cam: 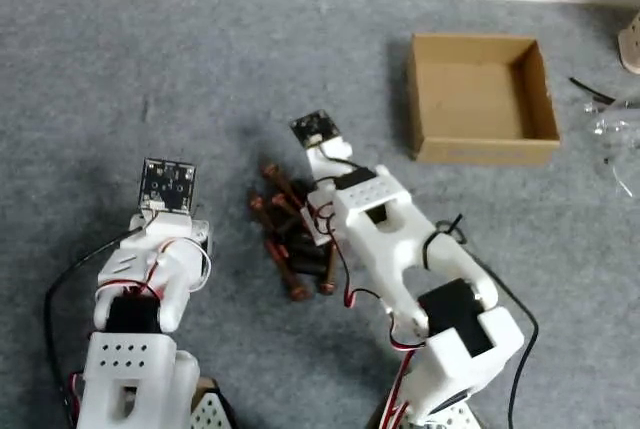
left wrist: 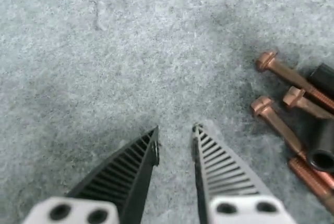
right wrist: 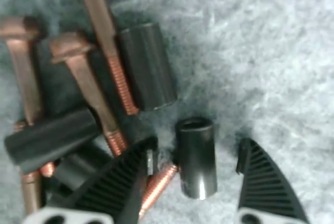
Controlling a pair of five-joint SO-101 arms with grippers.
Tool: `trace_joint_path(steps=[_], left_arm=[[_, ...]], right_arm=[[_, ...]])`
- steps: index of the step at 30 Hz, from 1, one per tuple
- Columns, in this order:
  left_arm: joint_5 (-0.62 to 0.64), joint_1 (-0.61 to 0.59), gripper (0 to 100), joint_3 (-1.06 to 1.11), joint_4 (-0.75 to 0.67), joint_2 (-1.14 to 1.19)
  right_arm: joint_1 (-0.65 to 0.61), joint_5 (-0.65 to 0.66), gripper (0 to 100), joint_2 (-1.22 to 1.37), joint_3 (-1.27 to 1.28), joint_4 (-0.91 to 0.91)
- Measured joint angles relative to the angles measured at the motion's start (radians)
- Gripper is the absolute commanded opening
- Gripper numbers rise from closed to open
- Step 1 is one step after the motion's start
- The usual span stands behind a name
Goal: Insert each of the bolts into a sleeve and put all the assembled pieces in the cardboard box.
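Currently: right gripper (right wrist: 197,150), jaws spread, straddling one black sleeve (right wrist: 195,174) at the edge of the parts pile (cam: 295,239); best closed squarely mid-sleeve, clear of the copper bolts (right wrist: 86,83). Left gripper (left wrist: 176,129) slightly parted, empty, beside the pile. Cardboard box (cam: 485,152) beyond the pile.

White arms (cam: 390,229), black motors (cam: 455,309), red-black cables (cam: 347,274), ribbed black tools (left wrist: 175,130)

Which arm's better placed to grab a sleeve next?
Right. The right gripper, open, frames a black sleeve; the left gripper, also open, is over bare carpet beside the bolts.
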Motion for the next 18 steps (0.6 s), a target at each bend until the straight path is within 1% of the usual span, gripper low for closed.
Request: trace_joint_path(steps=[5, 7, 10, 12, 14, 18], left_arm=[[0.0, 0.0, 11, 0.0, 0.0, 0.0], [0.0, 0.0, 11, 0.0, 0.0, 0.0], [0.0, 0.0, 11, 0.0, 0.0, 0.0], [0.0, 0.0, 11, 0.0, 0.0, 0.0], [0.0, 0.0, 11, 0.0, 0.0, 0.0], [0.0, 0.0, 11, 0.0, 0.0, 0.0]], right_arm=[[0.0, -0.006, 22.2, 0.0, 0.0, 0.0], [0.0, -0.006, 16.5, 0.0, 0.0, 0.0], [0.002, -0.006, 0.5, -0.006, -0.002, 0.0], [0.008, -0.006, 1.7, -0.009, -0.002, 0.0], [0.034, -0.006, 0.1, -0.006, -0.005, 0.0], [0.054, -0.009, 0.5, -0.003, -0.005, 0.0]])
